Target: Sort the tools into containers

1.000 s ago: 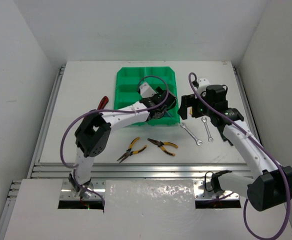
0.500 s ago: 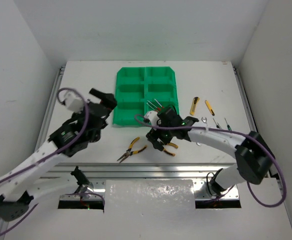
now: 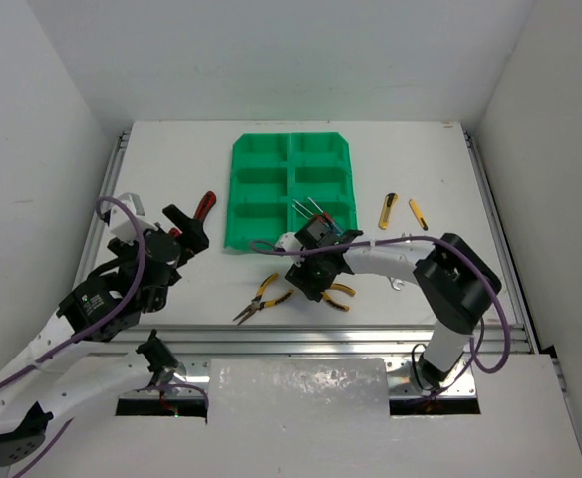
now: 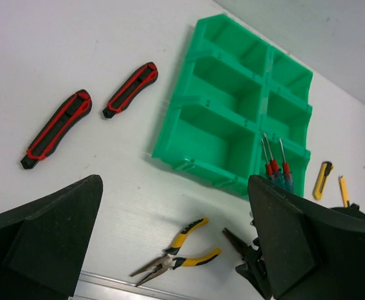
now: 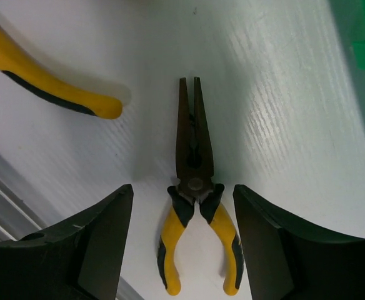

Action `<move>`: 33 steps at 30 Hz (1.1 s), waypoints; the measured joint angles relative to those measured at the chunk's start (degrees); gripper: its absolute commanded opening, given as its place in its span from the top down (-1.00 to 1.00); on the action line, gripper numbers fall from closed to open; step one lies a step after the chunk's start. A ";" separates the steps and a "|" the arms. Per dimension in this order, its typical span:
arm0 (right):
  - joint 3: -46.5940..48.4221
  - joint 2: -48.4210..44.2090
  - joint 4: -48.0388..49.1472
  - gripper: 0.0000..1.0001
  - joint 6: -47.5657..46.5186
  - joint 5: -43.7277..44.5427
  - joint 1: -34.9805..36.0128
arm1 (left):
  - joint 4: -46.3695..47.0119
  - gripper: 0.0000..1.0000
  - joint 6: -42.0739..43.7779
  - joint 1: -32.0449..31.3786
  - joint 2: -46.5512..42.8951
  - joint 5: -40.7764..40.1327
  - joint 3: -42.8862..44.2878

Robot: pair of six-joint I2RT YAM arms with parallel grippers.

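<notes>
The green tray [image 3: 271, 189] of six bins lies at the table's far middle, also in the left wrist view [image 4: 214, 128]. Several blue-handled screwdrivers [image 3: 311, 210] [image 4: 276, 170] stand in its near right bin. My right gripper [image 3: 311, 276] [image 5: 182, 190] is open, low over the right yellow-handled pliers [image 5: 195, 187], one finger on each side of its handles. The left pliers [image 3: 263, 297] [image 4: 173, 259] lie beside it. My left gripper [image 3: 186, 231] [image 4: 173, 187] is open and empty, left of the tray.
Two red-and-black knives [image 4: 56, 128] [image 4: 130, 98] lie left of the tray; the top view shows one [image 3: 204, 204]. Two yellow-black knives [image 3: 388, 209] [image 3: 417, 214] lie right of it. A wrench end [image 3: 398, 286] shows under the right arm.
The left arm has drawn back from the tray to the near left. The right arm has swung from the wrenches on the right to over the right pliers and stays there.
</notes>
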 measured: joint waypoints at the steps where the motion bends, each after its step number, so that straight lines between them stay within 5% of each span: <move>1: 0.13 0.85 -0.09 -0.28 -0.44 0.13 0.00 | 0.02 -0.99 1.11 0.00 -0.02 0.52 0.00; 10: 3.23 5.42 0.33 0.14 -2.43 1.22 0.04 | 0.02 -0.99 6.08 0.00 -3.02 2.93 -0.02; 15: 3.76 5.92 0.74 0.68 -2.64 1.31 0.50 | -0.28 -0.99 7.08 0.00 -6.36 2.75 -0.02; 20: 4.11 5.92 0.39 1.00 -2.89 2.29 0.81 | -1.75 -0.99 6.03 0.00 -10.23 0.96 -0.13; 33: -8.26 -7.91 9.49 1.00 -1.99 4.76 0.90 | -3.32 -0.99 2.91 0.00 -18.73 -2.64 -1.95</move>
